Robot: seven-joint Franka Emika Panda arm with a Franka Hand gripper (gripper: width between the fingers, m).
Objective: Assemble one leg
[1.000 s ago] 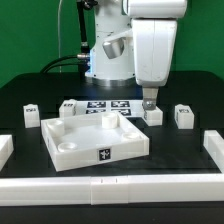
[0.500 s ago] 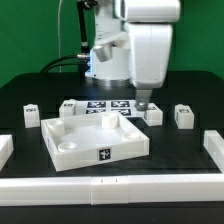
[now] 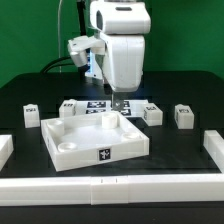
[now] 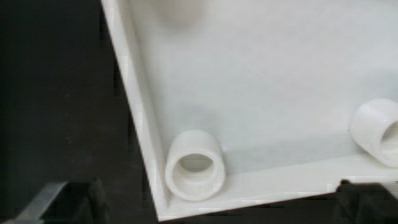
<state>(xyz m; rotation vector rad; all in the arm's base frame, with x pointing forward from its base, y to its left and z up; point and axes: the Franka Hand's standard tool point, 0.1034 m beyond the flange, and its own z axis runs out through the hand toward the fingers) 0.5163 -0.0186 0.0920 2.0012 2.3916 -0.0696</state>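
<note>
One leg (image 3: pixel 153 113), a small white tagged block, stands on the black counter (image 3: pixel 185 95) right of centre in the exterior view. It is clear of the tool (image 3: pixel 118 101), which hangs just to the exterior view's left of it, over the far rim of the white tray (image 3: pixel 70 148). In the wrist view the tool's fingers (image 4: pixel 63 200) sit wide apart and grip nothing, with the tray floor and two round sockets (image 4: pixel 192 165) below them. Three like blocks rest on the counter: one block (image 3: pixel 183 116) at the right edge and two at the left, the nearer one (image 3: pixel 70 108) and the outer one (image 3: pixel 31 116). The marker board (image 3: pixel 100 104) lies behind the tray. Long white bars (image 3: pixel 110 186) line the lower frame.
</note>
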